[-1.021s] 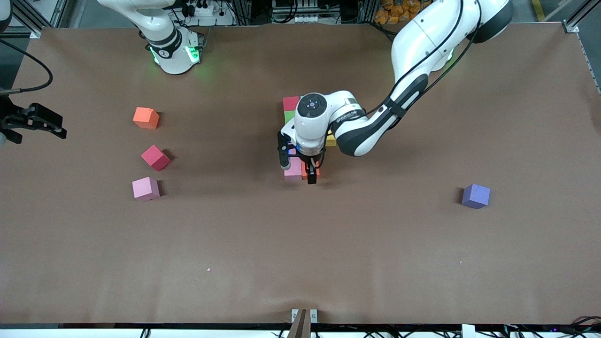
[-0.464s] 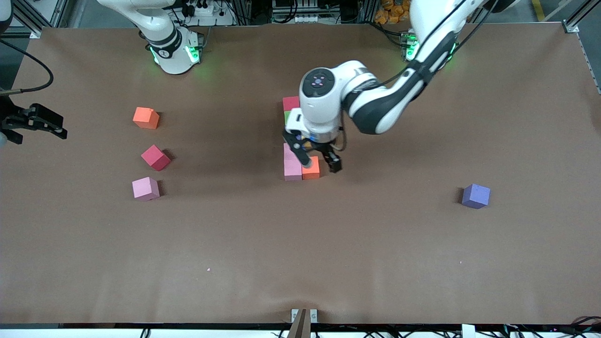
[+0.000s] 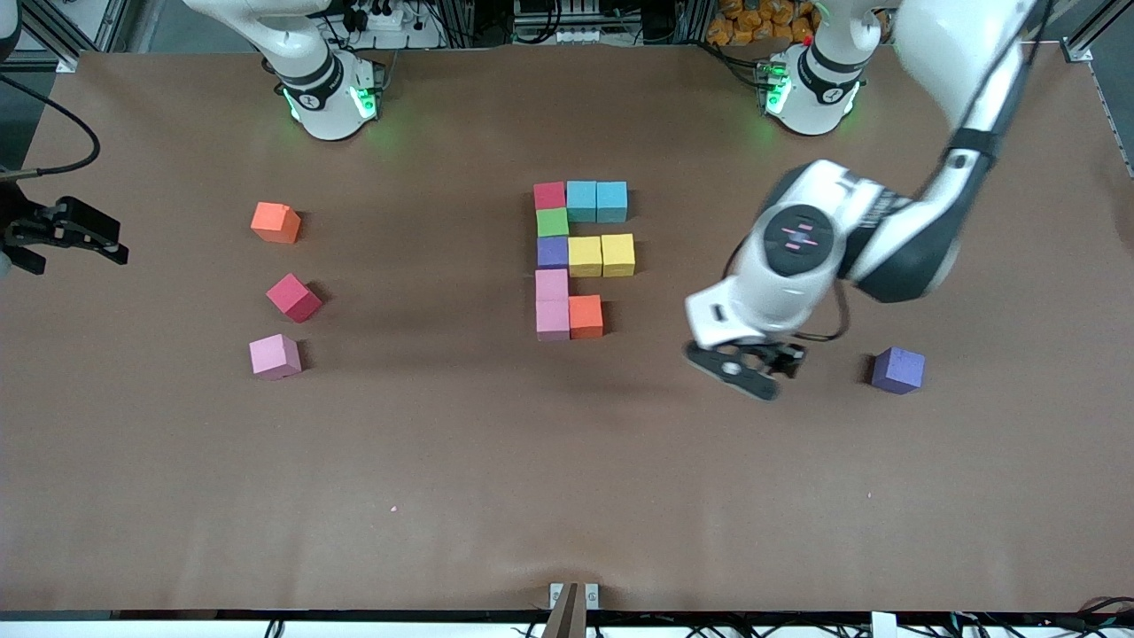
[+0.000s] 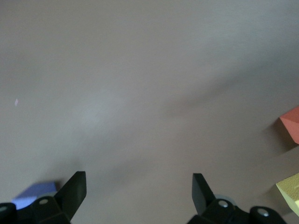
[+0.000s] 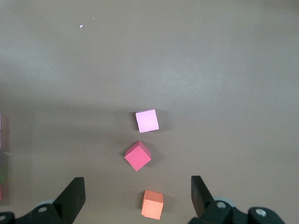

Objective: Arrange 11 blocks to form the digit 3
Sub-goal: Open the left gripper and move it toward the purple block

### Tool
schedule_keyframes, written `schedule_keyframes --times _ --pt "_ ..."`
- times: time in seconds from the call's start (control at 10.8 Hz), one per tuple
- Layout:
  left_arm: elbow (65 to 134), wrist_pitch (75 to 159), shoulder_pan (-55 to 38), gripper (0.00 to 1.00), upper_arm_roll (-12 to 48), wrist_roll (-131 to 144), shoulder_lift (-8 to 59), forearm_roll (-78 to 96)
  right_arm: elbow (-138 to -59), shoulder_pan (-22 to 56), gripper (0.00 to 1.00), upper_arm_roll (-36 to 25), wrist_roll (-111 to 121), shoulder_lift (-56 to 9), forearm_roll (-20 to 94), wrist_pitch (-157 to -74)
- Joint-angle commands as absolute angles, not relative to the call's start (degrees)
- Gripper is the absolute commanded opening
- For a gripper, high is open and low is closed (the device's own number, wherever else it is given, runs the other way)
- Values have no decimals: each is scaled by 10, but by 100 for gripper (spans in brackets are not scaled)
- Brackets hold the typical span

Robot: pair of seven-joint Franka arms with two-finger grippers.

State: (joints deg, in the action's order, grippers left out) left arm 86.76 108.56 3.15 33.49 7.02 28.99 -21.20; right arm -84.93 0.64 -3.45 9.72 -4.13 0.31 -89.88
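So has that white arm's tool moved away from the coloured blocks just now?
Yes. The left tool was over the orange block in the arrangement; now it hangs open over bare table, toward the loose purple block.

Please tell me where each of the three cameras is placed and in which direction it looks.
Front view: high across the table, facing both arm bases; shows the block figure and left gripper.
Left wrist view: looks down past open fingers at bare table.
Right wrist view: looks down on three loose blocks; its pink block also shows in front view.
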Motion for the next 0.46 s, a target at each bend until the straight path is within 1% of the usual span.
schedule_keyframes --times 0.0,0.09,0.37 --pt "878 1043 124 100 348 78 256 -173 -838 2 100 -33 104 -55 17 -905" --pt "878 1022 139 100 345 78 248 -180 -838 4 100 -33 104 -60 17 -907" --pt "886 994 210 100 341 79 261 -175 -838 1 100 -33 106 -65 31 -913"
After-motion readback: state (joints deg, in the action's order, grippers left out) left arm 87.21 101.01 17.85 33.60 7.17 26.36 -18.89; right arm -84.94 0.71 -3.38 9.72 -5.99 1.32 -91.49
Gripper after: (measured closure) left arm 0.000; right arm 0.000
